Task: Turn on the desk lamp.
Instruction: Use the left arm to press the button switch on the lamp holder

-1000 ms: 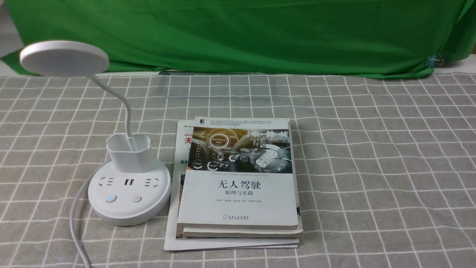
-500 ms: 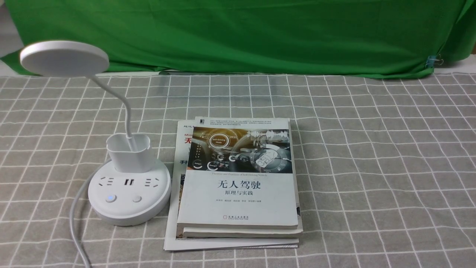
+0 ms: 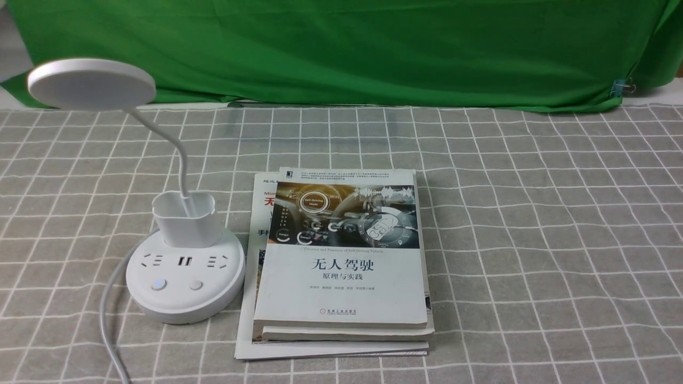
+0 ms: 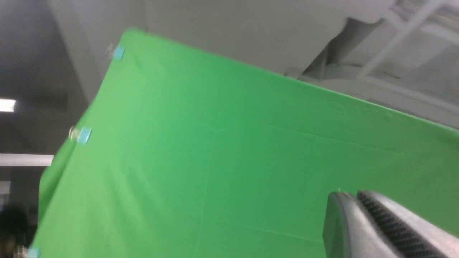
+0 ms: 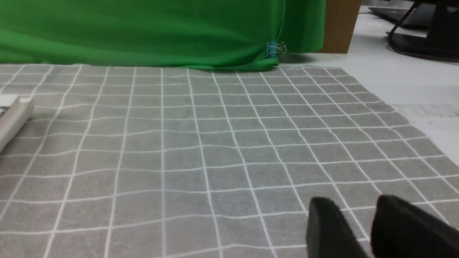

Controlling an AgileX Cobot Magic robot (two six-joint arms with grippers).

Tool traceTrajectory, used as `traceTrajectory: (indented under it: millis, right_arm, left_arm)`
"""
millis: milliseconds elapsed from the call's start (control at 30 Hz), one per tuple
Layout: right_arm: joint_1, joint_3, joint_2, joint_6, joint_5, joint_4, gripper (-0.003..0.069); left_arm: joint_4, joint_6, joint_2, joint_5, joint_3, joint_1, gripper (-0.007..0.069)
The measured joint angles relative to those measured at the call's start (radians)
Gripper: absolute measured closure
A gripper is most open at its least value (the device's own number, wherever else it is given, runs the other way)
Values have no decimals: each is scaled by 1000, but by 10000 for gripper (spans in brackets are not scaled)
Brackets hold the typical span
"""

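We saw the desk lamp (image 3: 187, 277) standing upright at the left of the counter (image 3: 533, 240), its flat disc head (image 3: 92, 84) reaching left on a bent neck (image 3: 183, 165). On its round base, the left button (image 3: 159, 285) showed a bluish tint beside the paler right one, in front of the sockets. A grey cable (image 3: 106, 320) curved past its left side, and just right of it we found a stack of books (image 3: 341, 256). The left tool (image 4: 353, 195) had its fingers together, pointed toward green cloth (image 4: 233, 143); the right tool (image 5: 355, 200) held its fingers apart above the counter. How near either was to the lamp, we could not tell.
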Motion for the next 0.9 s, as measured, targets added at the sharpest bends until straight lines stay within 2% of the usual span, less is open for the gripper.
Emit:
traceTrajectory:
  millis: [33, 67, 133, 167, 300, 400, 500, 600, 633, 667, 733, 767, 800, 833, 900]
  right_arm:
    - [0, 0, 0, 0, 0, 0, 414]
    - [0, 0, 0, 0, 0, 0, 414]
    - [0, 0, 0, 0, 0, 0, 414]
    - [0, 0, 0, 0, 0, 0, 414]
    - [0, 0, 0, 0, 0, 0, 414]
    - [0, 0, 0, 0, 0, 0, 414]
    - [0, 0, 0, 0, 0, 0, 414]
    - [0, 0, 0, 0, 0, 0, 414]
    - [0, 0, 0, 0, 0, 0, 414]
    - [0, 0, 0, 0, 0, 0, 414]
    - [0, 0, 0, 0, 0, 0, 414]
    - [0, 0, 0, 0, 0, 0, 414]
    - [0, 0, 0, 0, 0, 0, 414]
    - [0, 0, 0, 0, 0, 0, 414]
    - [0, 0, 0, 0, 0, 0, 414]
  left_arm:
    - [2, -7, 5, 17, -14, 0, 606]
    - [15, -56, 59, 167, -139, 0, 606]
    - [18, -90, 113, 343, -235, 0, 606]
    - [19, -97, 158, 516, -320, 0, 606]
    - [49, -35, 307, 924, -428, 0, 606]
    - [74, 64, 409, 1086, -430, 0, 606]
    - [47, 132, 458, 1109, -431, 0, 606]
    - [-143, 259, 513, 1109, -435, 0, 606]
    - [-252, 318, 540, 1116, -435, 0, 606]
    - [-252, 332, 540, 1117, -435, 0, 606]
    - [-522, 583, 629, 1149, -435, 0, 606]
    - [-598, 677, 666, 1166, -435, 0, 606]
    - [-613, 710, 674, 1175, -435, 0, 606]
    - [-715, 823, 741, 1216, -435, 0, 606]
    - [-803, 905, 814, 1265, -435, 0, 606]
